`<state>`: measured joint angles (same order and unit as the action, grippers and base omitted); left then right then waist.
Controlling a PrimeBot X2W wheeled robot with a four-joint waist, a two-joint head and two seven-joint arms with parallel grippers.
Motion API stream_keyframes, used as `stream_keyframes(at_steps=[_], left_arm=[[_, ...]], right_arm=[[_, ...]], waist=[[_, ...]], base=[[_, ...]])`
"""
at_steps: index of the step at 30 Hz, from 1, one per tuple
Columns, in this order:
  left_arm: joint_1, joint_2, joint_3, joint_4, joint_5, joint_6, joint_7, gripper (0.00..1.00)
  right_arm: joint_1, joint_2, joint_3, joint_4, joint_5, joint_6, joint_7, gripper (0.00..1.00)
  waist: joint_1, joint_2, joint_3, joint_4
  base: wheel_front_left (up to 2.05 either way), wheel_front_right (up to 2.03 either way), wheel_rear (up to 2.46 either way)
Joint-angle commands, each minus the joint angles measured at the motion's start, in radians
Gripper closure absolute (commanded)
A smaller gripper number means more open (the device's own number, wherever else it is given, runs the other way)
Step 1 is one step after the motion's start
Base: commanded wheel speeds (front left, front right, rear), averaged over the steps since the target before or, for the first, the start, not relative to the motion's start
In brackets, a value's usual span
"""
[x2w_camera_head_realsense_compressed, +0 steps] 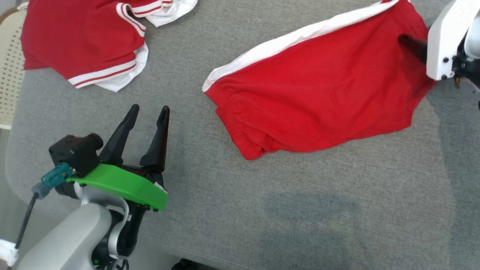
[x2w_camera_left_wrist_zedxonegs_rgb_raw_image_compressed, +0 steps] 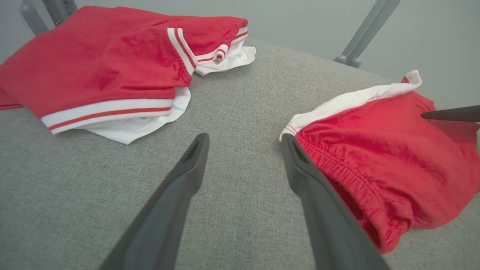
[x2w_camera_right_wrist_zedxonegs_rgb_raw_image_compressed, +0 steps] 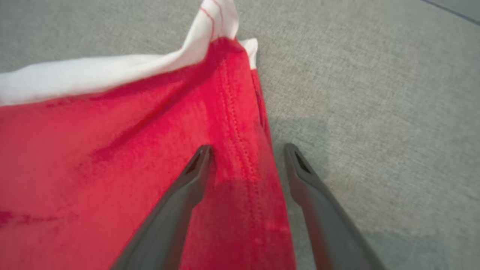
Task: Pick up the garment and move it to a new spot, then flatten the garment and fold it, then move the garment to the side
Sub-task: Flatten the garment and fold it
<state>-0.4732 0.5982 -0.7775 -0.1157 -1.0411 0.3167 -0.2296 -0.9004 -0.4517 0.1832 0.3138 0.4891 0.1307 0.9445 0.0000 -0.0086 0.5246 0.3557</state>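
The garment (x2w_camera_head_realsense_compressed: 318,93), red shorts with a white side band, lies folded on the grey table (x2w_camera_head_realsense_compressed: 225,210), right of centre. My right gripper (x2w_camera_right_wrist_zedxonegs_rgb_raw_image_compressed: 247,148) is open at the garment's (x2w_camera_right_wrist_zedxonegs_rgb_raw_image_compressed: 112,157) right edge. One finger hovers over the red cloth, the other over bare table, and the seamed edge runs between them ungripped. The head view shows that gripper's dark finger (x2w_camera_head_realsense_compressed: 410,43) at the upper right. Left of the garment's (x2w_camera_left_wrist_zedxonegs_rgb_raw_image_compressed: 382,161) waistband, my left gripper (x2w_camera_head_realsense_compressed: 149,109) stands open and empty above the table, seen also in its own wrist view (x2w_camera_left_wrist_zedxonegs_rgb_raw_image_compressed: 244,138).
A second red-and-white garment (x2w_camera_head_realsense_compressed: 82,41) lies bunched at the table's far left corner. A cream perforated basket (x2w_camera_head_realsense_compressed: 9,63) stands beyond the left edge. Grey metal legs (x2w_camera_left_wrist_zedxonegs_rgb_raw_image_compressed: 360,37) rise behind the table. Bare grey tabletop stretches along the near side.
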Motion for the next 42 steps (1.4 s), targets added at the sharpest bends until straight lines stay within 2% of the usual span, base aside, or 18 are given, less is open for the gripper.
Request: stream_keyframes(at_steps=[1, 5, 9, 10, 11, 19, 25, 31, 36, 42], left_arm=[[0.015, -0.016, -0.001, 0.012, 0.025, -0.004, -0.012, 0.0], [0.019, -0.056, 0.003, 0.059, 0.079, -0.024, -0.029, 0.0], [0.034, -0.1, 0.017, 0.092, 0.1, -0.048, -0.035, 0.0], [0.041, -0.111, 0.024, 0.104, 0.103, -0.055, -0.036, 0.0], [0.047, -0.123, 0.031, 0.113, 0.11, -0.065, -0.037, 0.0], [0.176, -0.163, 0.126, 0.185, 0.186, -0.141, -0.035, 0.0], [0.311, -0.165, 0.19, 0.211, 0.237, -0.176, -0.035, 0.0], [0.397, -0.17, 0.266, 0.229, 0.299, -0.195, -0.035, 0.0], [0.431, -0.207, 0.309, 0.248, 0.351, -0.209, -0.035, 0.0], [0.445, -0.225, 0.319, 0.27, 0.399, -0.243, -0.035, 0.0]], right_arm=[[0.031, -0.007, -0.007, -0.006, -0.008, 0.0, 0.027, 0.0], [0.104, -0.036, -0.008, -0.007, -0.059, -0.001, 0.083, 0.0], [0.166, -0.012, -0.03, 0.012, -0.053, -0.001, 0.1, 0.0], [0.184, -0.002, -0.039, 0.012, -0.049, 0.0, 0.092, 0.46], [0.199, 0.016, -0.054, 0.018, -0.04, 0.0, 0.079, 1.0], [0.364, 0.146, -0.244, 0.012, 0.051, 0.0, -0.028, 1.0], [0.551, 0.202, -0.389, -0.02, 0.106, -0.001, -0.094, 1.0], [0.691, 0.237, -0.467, -0.061, 0.144, -0.001, -0.146, 1.0], [0.777, 0.262, -0.556, -0.055, 0.156, -0.001, -0.204, 1.0], [0.786, 0.267, -0.628, -0.022, 0.124, 0.0, -0.3, 1.0]], waist=[[0.0, 0.0086, -0.003, 0.019], [0.0, 0.0086, -0.014, 0.052], [0.0, 0.0086, -0.033, 0.069], [0.0, 0.0086, -0.04, 0.071], [0.0, 0.0086, -0.05, 0.071], [0.0, 0.0086, -0.201, 0.012], [0.0, 0.0086, -0.321, -0.063], [0.0, 0.0086, -0.387, -0.117], [0.0, 0.0086, -0.415, -0.138], [0.0, 0.0086, -0.416, -0.164]], base=[[0.0, 0.0, 0.0], [0.0, 0.0, 0.0], [0.0, 0.0, 0.0], [0.0, 0.0, 0.0], [0.0, 0.0, 0.0], [0.0, 0.0, 0.0], [0.0, 0.0, 0.0], [0.0, 0.0, 0.0], [0.0, 0.0, 0.0], [0.0, 0.0, 0.0]])
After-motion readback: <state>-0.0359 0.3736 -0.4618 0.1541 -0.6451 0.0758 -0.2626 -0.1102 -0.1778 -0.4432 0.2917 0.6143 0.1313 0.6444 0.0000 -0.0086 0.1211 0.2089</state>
